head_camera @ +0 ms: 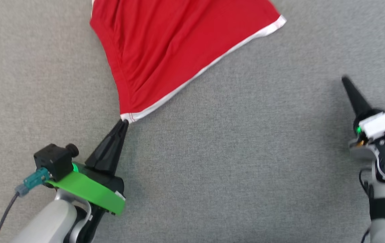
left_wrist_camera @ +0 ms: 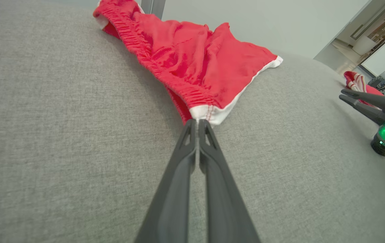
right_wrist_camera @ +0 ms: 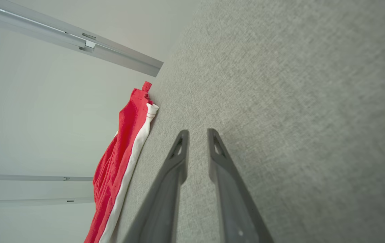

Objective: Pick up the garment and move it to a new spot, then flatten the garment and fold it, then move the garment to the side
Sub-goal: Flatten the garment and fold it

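Note:
A red garment with a white hem lies spread on the grey cloth surface, running off the head view's top. My left gripper is shut on its near white corner, fingers pressed together at the hem. My right gripper is far right, apart from the garment, its fingers slightly open with nothing between them. In the right wrist view, red cloth with a white band lies left of the fingers at the surface's edge; I cannot tell if it is the same garment.
Another red and white cloth sits behind the right gripper near the surface's far right. Metal rails and a pale wall stand beyond the surface's edge.

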